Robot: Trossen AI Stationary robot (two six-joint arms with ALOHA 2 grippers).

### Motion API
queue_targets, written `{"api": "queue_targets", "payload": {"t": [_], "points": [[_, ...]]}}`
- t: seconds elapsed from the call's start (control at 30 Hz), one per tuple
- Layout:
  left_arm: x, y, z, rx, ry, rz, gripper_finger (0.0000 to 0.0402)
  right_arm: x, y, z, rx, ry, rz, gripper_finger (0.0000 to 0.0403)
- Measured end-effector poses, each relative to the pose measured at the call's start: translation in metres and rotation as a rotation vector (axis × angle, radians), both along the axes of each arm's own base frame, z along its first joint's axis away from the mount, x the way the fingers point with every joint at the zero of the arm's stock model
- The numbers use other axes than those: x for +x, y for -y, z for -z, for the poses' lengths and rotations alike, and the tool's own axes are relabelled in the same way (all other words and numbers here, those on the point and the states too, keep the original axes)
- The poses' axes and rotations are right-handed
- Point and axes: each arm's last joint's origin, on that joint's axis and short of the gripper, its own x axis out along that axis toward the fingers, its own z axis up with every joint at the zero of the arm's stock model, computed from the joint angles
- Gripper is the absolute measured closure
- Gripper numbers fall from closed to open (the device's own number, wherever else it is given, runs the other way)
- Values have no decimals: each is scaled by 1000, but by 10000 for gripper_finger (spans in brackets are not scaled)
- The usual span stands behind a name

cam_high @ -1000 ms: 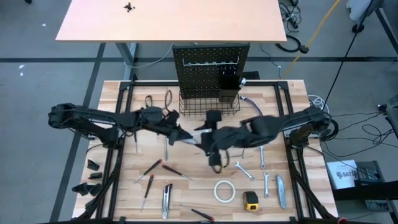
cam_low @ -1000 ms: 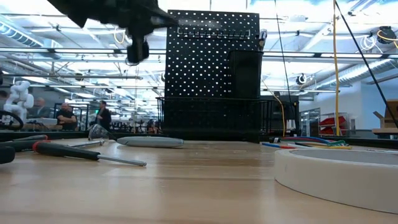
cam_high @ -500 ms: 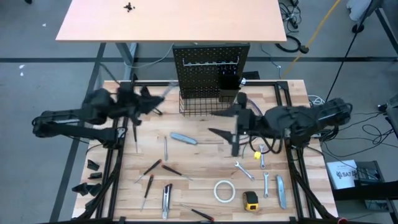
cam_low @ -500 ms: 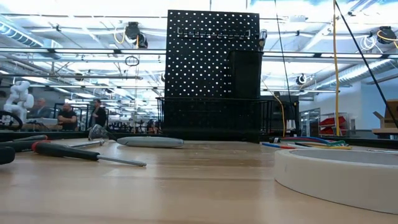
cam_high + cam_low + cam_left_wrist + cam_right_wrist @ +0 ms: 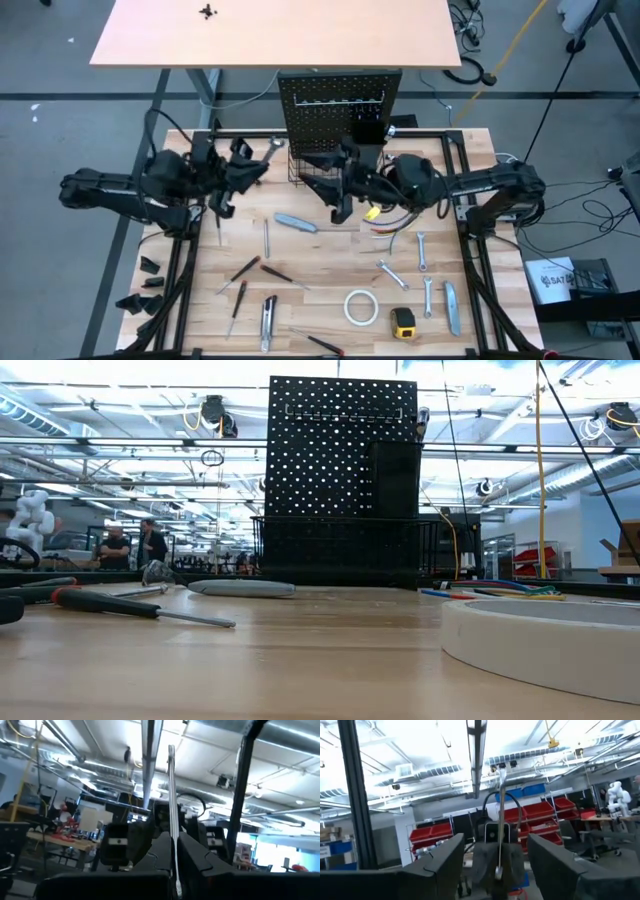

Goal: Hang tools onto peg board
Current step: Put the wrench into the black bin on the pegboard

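— Over by the peg board (image 5: 338, 110), what is each arm doing?

— I have the left gripper (image 5: 243, 163) clamped on a silver wrench (image 5: 268, 152), its shaft pinched between the fingers (image 5: 195, 852) so the free end can reach the right gripper, I judge. It sits just left of the wire basket (image 5: 315, 175).

— And the right?

— Right gripper (image 5: 332, 188) hovers at the basket front, fingers (image 5: 557, 857) spread with nothing between them. Other tools lie on the table (image 5: 330, 270).
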Motion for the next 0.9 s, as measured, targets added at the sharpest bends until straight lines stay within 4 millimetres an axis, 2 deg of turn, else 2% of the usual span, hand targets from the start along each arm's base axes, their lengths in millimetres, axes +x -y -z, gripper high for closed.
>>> {"api": "queue_targets", "payload": {"t": [0.3, 0.6, 0.73, 0.9], "points": [[22, 3, 2, 32, -18, -5, 391, 15, 4, -8, -46, -53, 32, 193], [32, 3, 1, 37, -31, -7, 391, 19, 4, -11, -80, -55, 55, 202], [34, 3, 2, 36, -36, -7, 391, 19, 6, -11, -79, -53, 60, 238], [35, 4, 3, 37, -41, -7, 391, 19, 7, -11, -86, -59, 65, 321]]}}
